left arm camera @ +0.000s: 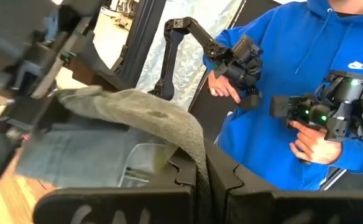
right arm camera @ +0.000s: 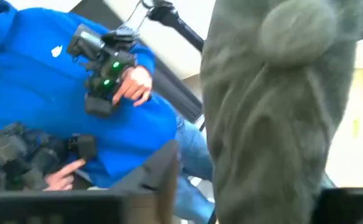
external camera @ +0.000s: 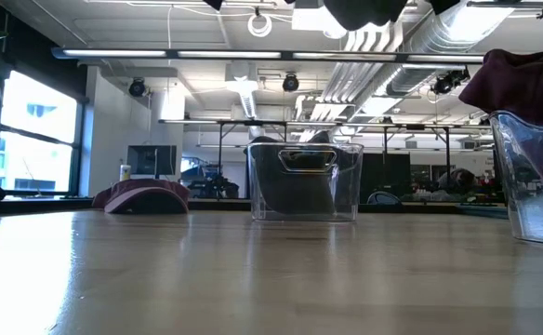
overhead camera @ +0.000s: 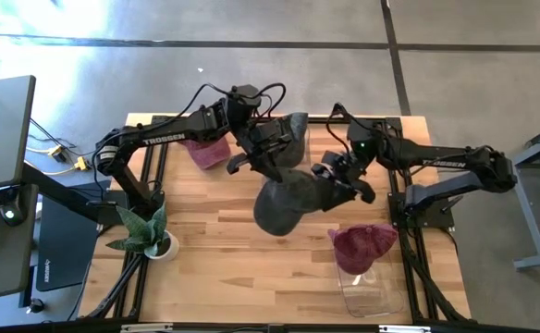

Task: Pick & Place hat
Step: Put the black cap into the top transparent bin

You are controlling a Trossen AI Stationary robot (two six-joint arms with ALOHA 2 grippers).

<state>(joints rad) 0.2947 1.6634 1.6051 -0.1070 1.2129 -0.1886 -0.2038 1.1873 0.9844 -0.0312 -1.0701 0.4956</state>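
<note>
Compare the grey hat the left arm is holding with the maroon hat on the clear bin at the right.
The grey knit hat hangs in the air from the left gripper; the maroon hat rests on a clear plastic bin. Grey hangs; maroon lies slumped. Both are soft hats.

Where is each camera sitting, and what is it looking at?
High view: above the table, looking down; the left gripper holds up a grey hat.
Low view: at tabletop height, facing a clear bin.
Left wrist view: past its fingers clamping the hat.
Right wrist view: close to the hat.
Both wrist views share a person in blue.
</note>
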